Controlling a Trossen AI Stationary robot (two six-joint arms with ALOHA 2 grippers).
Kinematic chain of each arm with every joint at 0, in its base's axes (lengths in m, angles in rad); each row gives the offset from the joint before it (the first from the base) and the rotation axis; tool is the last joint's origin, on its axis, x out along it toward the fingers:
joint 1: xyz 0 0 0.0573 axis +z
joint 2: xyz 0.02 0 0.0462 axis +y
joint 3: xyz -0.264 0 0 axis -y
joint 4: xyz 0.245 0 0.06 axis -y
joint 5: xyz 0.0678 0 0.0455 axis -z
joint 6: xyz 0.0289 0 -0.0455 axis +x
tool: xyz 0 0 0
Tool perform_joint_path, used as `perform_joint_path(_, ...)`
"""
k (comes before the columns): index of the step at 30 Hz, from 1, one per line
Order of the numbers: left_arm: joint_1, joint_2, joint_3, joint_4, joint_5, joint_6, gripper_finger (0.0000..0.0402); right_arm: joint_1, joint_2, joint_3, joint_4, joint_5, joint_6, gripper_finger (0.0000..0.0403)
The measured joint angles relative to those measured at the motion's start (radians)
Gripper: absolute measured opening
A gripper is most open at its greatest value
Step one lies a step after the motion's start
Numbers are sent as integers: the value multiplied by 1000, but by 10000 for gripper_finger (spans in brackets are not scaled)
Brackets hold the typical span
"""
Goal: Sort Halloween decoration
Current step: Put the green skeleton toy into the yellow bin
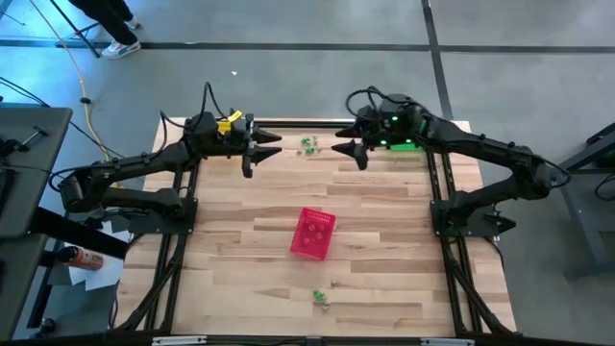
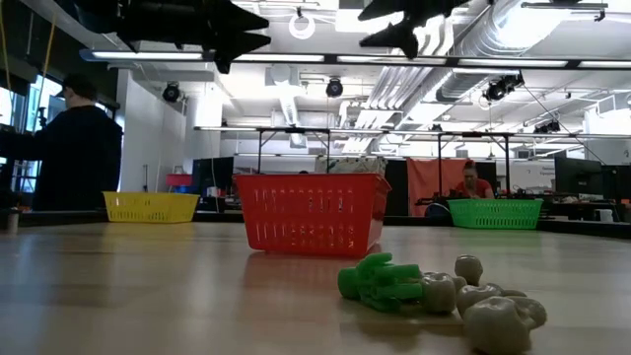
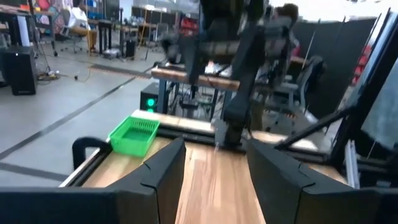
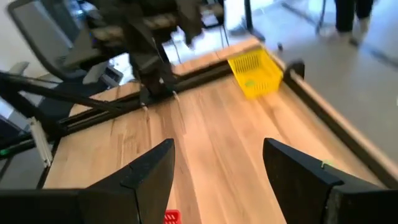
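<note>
— Green and pale trinkets (image 1: 322,299) lie at the table's (image 1: 384,240) near edge?
— Yes, a small heap. Beyond it, mid-table, stands the pink basket (image 1: 312,234).
— Farther?
— More green trinkets (image 1: 307,145) near the far edge, between both grippers.
— Their fingers?
— The left gripper (image 1: 252,154) and right gripper (image 1: 348,150) hover apart, jaws spread, empty.

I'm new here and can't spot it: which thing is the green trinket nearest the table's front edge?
Start at the red basket in the middle of the wooden table. Just beyond it toward the front edge lies a small cluster; the green trinket is its only green piece, touching pale, rounded trinkets.
</note>
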Motion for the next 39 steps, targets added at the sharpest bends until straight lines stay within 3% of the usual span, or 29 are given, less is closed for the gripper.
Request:
perform_joint_path(4,1,0,0,82,0,-54,161,-6,133,55,-31,10,18,239)
perform_joint_path(9,0,-4,0,165,0,-55,161,-40,375,261,-194,43,4,239)
perform_joint_path(16,1,-5,0,193,0,-72,161,-72,685,553,-503,59,-513,239)
perform_joint_path(20,0,-5,0,198,0,-88,161,-106,816,653,-570,109,-672,237)
perform_joint_path(32,0,-5,0,239,0,-143,161,-150,1009,754,-586,107,-893,205)
perform_joint_path(39,0,-5,0,245,0,-143,161,-143,1057,754,-565,125,-853,178)
